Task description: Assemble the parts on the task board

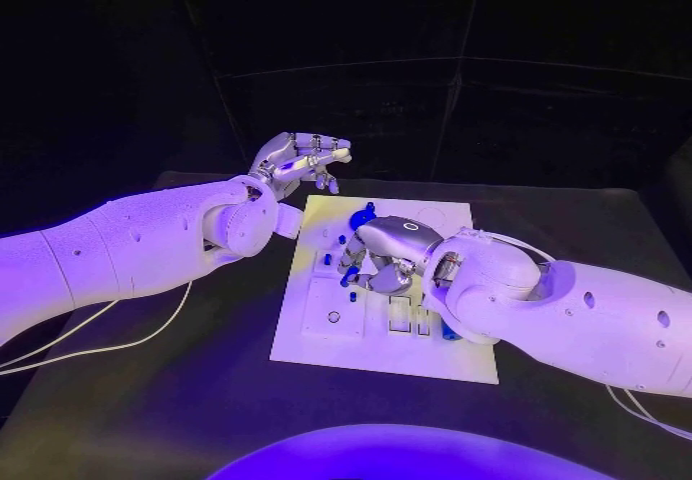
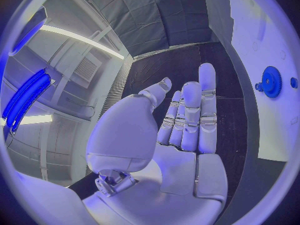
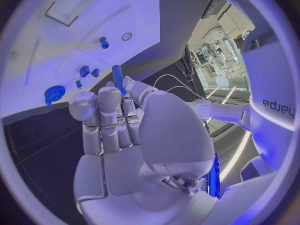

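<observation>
A white task board [image 1: 332, 345] lies in the middle of the black bench [image 1: 173, 420], with small blue parts scattered over its far half.

The right hand [image 1: 387, 258] hangs over the middle of the board, palm down, fingers curled in. The right wrist view shows a slim blue peg [image 3: 118, 78] pinched upright between the thumb and the fingertips [image 3: 107, 97], so this hand is clamped on that part. Beyond the fingers the same view shows other parts on the white plate: a blue gear [image 3: 54, 93] near the board's edge, two small blue blocks [image 3: 88, 71] close together, and a short blue pin [image 3: 104, 43] standing beside a small round hole.

The left hand [image 1: 300, 161] floats above the bench beyond the board's far left corner, well apart from the parts. Its fingers are close together and partly curled, holding nothing; the left wrist view shows the palm bare and the fingers partly bent. In that view a blue gear [image 2: 272, 81] sits on the board off to the side of the hand.

Rectangular recesses mark the near half of the board.
</observation>
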